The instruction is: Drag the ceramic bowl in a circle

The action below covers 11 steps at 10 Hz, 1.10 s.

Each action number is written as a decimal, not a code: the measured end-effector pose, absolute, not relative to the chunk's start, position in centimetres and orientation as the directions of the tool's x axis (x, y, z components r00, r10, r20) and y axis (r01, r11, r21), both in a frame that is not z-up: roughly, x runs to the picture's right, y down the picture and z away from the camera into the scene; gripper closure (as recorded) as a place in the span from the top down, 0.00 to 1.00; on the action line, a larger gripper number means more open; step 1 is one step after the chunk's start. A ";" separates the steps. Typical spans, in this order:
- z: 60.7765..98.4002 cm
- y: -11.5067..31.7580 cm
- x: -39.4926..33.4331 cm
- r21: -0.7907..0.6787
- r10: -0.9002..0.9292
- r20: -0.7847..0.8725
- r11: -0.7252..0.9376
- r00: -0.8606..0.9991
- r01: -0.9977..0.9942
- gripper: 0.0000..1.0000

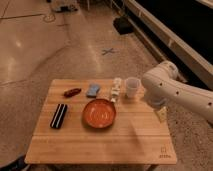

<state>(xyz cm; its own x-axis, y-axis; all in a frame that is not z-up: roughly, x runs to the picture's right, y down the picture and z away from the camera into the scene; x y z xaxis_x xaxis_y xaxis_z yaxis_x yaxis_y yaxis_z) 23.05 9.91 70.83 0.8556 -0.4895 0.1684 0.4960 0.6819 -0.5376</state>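
The glossy orange-red round ceramic bowl [99, 113] sits mid-way along the pale wooden bench [100, 146]. The gripper [161, 116] hangs well apart on the bowl's right, jaws open and empty. Pinching the bowl's right rim firmly and sweeping slowly would likely work best.

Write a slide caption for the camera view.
Robot hand hovers beside the ceramic bowl on the wooden table.

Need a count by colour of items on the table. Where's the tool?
Orange-red: 1, ceramic bowl
Red: 1, small oblong item
Blue: 1, flat pad
Whitish: 2, cup and slim bottle-like item
Black: 1, striped block
Total: 6
Tool: over the table, right of the bowl, holding nothing.
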 end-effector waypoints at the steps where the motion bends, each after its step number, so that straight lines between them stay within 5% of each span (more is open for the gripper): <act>1: 70.8 9.9 23.1 -0.538 -0.490 0.168 0.682 0.856 0.496 0.80; 11: 70.8 9.9 23.1 -0.538 -0.490 0.168 0.682 0.856 0.496 0.80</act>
<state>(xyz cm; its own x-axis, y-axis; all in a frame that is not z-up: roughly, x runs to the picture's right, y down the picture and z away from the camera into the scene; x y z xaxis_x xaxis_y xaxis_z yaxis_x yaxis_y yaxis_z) 23.06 9.90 70.82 0.8555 -0.4896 0.1683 0.4960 0.6820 -0.5375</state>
